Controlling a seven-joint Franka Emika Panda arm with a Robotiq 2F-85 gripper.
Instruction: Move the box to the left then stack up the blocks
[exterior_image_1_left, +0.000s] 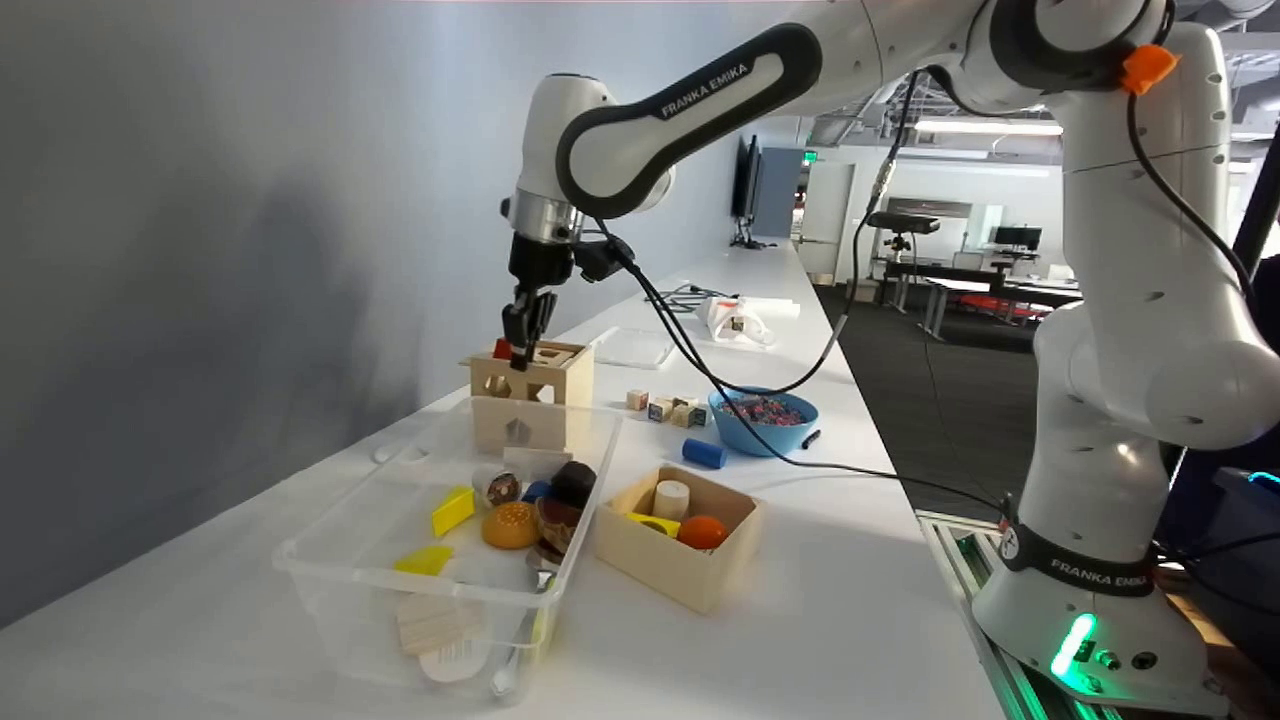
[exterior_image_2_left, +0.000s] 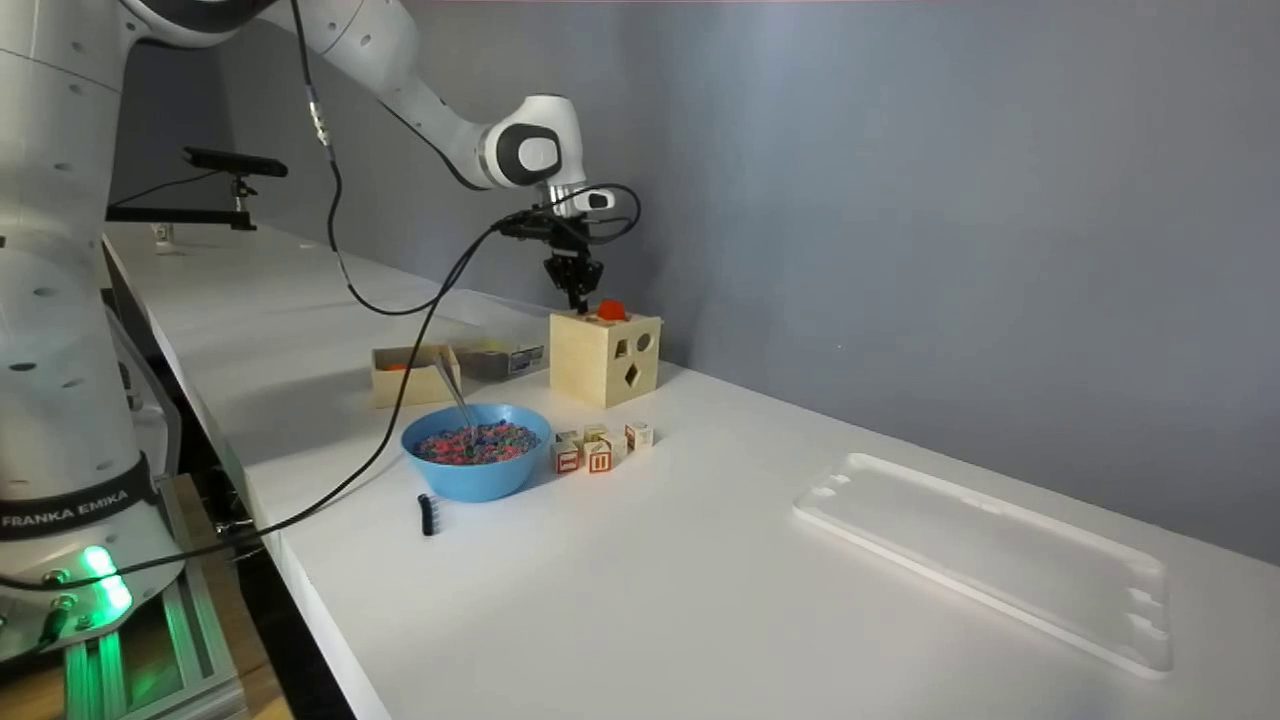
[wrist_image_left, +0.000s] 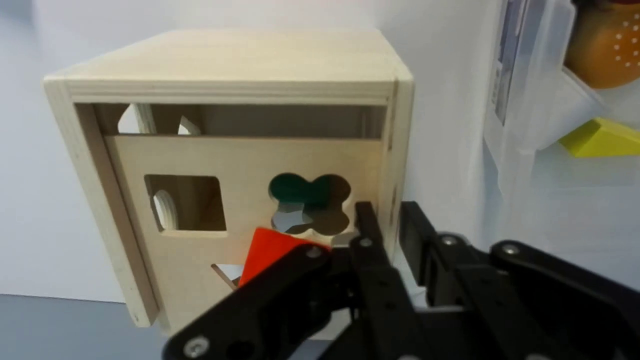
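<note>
Holed box (wrist_image_left: 245, 155): we see smooth matt wood, layered edges
Tub (exterior_image_1_left: 350, 574): glossy clear plastic
Bowl (exterior_image_2_left: 470, 484): smooth plastic, to our eyes
Claw (wrist_image_left: 388, 212): matt, its screws (wrist_image_left: 196, 346) shiny metal
Bench (exterior_image_2_left: 620, 600): smooth

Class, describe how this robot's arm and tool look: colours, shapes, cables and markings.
The arm is white and rounded, with black trim and FRANKA EMIKA lettering. High up is an orange piece; a green light glows on the base. Black cables loop alongside. Below a silvery collar, the black tool has two slim fingers and silvery screws.
</note>
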